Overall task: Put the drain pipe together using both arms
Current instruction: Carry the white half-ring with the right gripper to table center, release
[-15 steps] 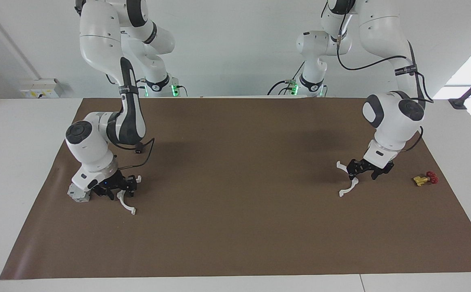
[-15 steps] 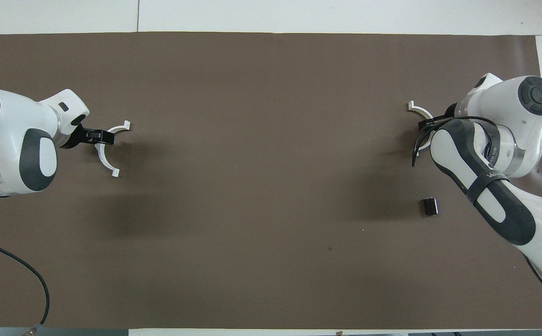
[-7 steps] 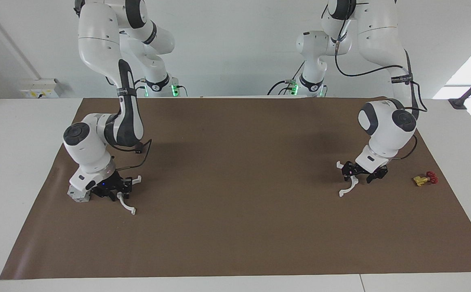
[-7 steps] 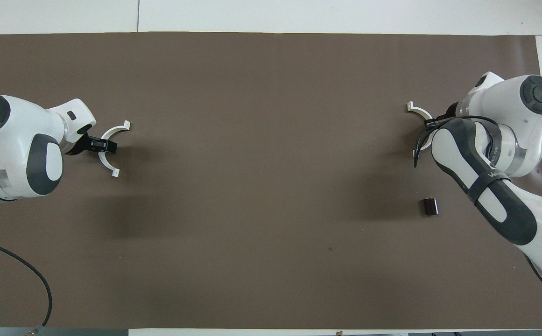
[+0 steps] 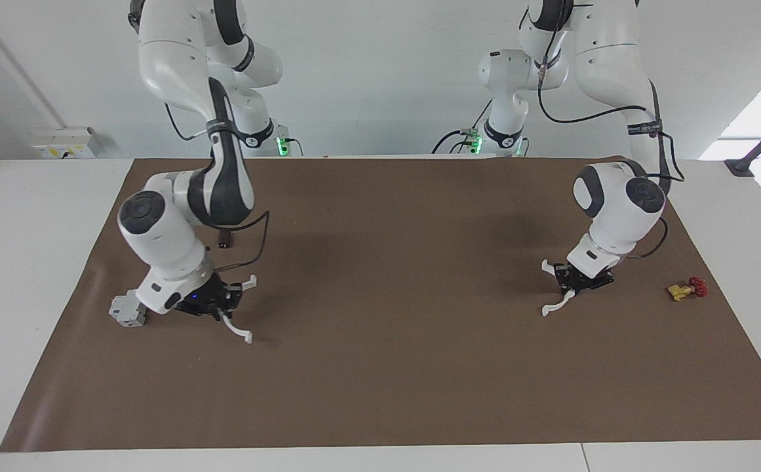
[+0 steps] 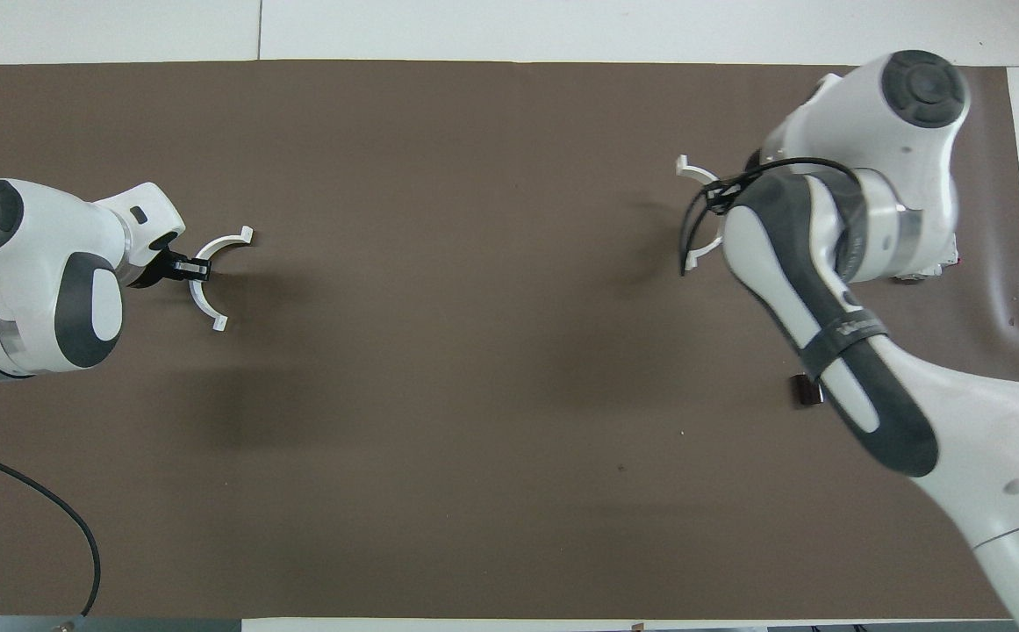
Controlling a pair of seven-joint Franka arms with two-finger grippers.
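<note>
1. Brown paper-like mat covering most of the white table; work surface for all items below.

2. Two large white jointed robot arms with dark joint caps. The right arm and the left arm each reach down at their own end of the table, well apart.

3. Right gripper, black, two-finger: clamped on the middle of one thin white plastic half-ring arc, apparently lifted well clear of the mat, judging by its shadow. The mid-arc grip leaves both end tabs free for mating.

4. Left gripper, black, two-finger: pinched on the middle of the second white half-ring arc, low at the mat; whether it is lifted cannot be told. The arcs' open sides face each other, suiting a meeting at mid-table.

5. Grey boxy block, on the mat just beside the right gripper; untouched.

6. Small yellow-and-red valve, on the mat near the left gripper, toward the table's end; untouched.

7. Small dark block, on the mat, partly under the right arm.
</note>
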